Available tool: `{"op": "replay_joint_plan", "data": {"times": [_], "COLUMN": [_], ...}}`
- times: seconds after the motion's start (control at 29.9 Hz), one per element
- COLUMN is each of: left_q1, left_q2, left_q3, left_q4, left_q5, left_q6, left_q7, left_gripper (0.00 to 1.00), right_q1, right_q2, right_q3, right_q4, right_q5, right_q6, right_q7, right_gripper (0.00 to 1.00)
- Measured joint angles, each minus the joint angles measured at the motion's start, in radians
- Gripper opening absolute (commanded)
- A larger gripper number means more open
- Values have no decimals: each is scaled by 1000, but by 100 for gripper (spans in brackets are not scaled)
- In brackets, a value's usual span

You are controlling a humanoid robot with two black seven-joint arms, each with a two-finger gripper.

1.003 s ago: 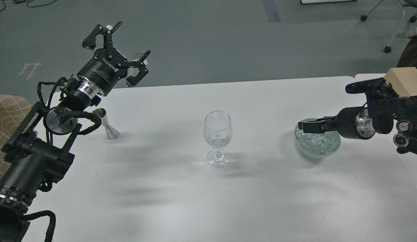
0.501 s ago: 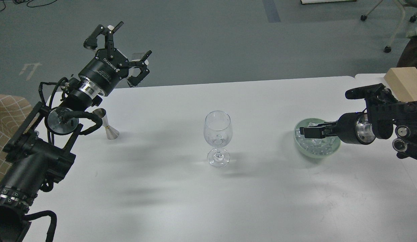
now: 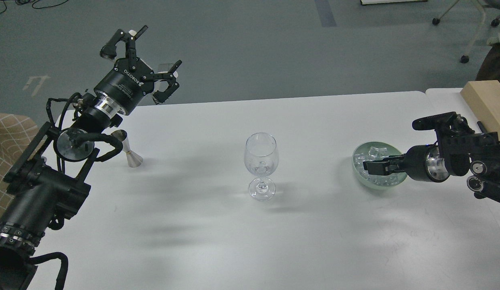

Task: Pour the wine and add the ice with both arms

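Observation:
A clear wine glass (image 3: pixel 261 161) stands upright at the middle of the white table (image 3: pixel 217 237). A pale green bowl (image 3: pixel 356 155) at the right holds several clear ice cubes (image 3: pixel 376 152). My right gripper (image 3: pixel 368 167) reaches in from the right, low over the bowl's near half, with its tips among or just above the ice. Its fingers overlap side-on, so I cannot tell how wide they stand. My left gripper (image 3: pixel 155 50) is open and empty, raised above the table's far left corner.
A small steel jigger (image 3: pixel 131 155) stands on the table under my left arm. A pale wooden block (image 3: pixel 485 98) lies at the far right. Checked fabric (image 3: pixel 8 137) is off the left edge. Office chair legs (image 3: pixel 467 40) stand on the floor beyond.
My right gripper has come down from above the bowl's far rim to low over its near half. The left arm, glass and jigger have not moved.

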Motion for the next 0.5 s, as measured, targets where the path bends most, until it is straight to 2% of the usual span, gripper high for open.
{"op": "replay_joint_plan", "data": {"times": [0.1, 0.5], "left_q1": [0, 1], "left_q2": [-1, -2], "left_q3": [0, 2], "left_q4": [1, 1], "left_q5": [0, 0], "left_q6": [0, 0], "left_q7": [0, 0], "left_gripper": [98, 98], "right_q1": [-1, -9], "right_q2": [14, 37], "right_q3": [0, -1], "right_q4": [-11, -28], "right_q5": [0, -7], "right_q6": [0, 0], "right_q7": [0, -2], "right_gripper": [78, 78]}}
